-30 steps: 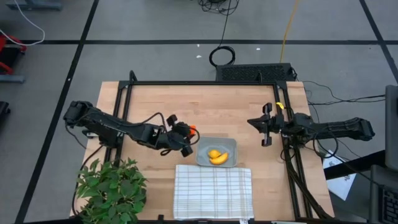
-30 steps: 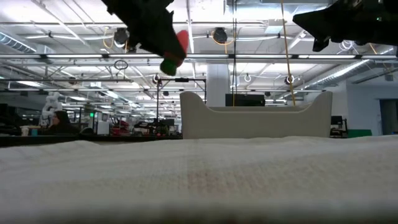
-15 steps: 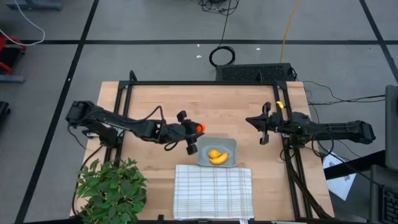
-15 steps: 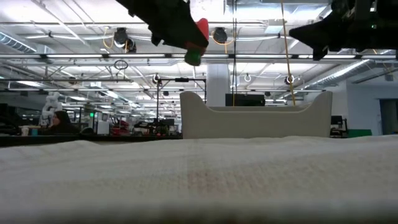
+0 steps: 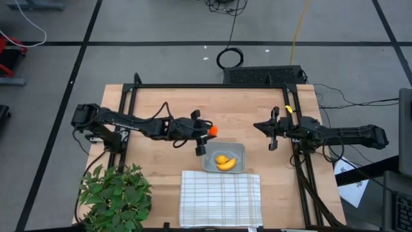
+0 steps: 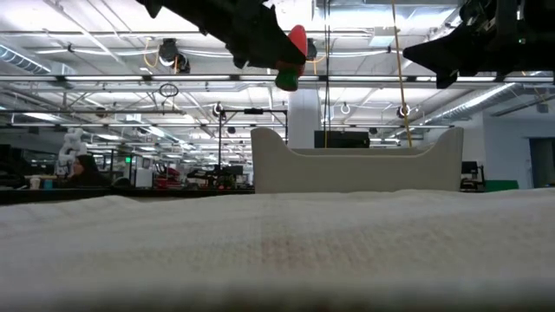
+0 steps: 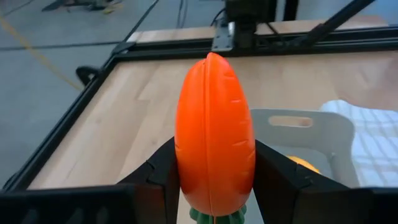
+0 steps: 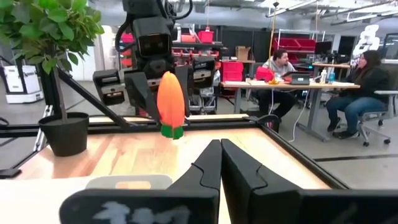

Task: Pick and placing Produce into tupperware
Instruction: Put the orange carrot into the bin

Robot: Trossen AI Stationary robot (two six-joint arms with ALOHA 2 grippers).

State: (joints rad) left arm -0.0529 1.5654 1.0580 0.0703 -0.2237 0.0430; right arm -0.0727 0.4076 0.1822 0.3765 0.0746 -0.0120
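The left hand [image 5: 203, 132] is pinching the carrot [image 5: 212, 131] in the air mid-table, just beside the tupperware [image 5: 237, 150], where two yellow pieces [image 5: 223, 161] are lying. The next move likely calls for carrying it over the tupperware, lowering and releasing. The right hand [image 5: 271, 129], pressed together, is waiting near the table's right edge.

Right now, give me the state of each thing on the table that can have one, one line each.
Carrot: held in the air, near the tupperware's edge.
Left tool: shut on the carrot.
Right tool: shut, empty, waiting off to the side.
Tupperware: open, no lid.
Banana: lying in the tupperware.
Lemon: in the tupperware, beside the banana.
Checked cloth: spread flat.
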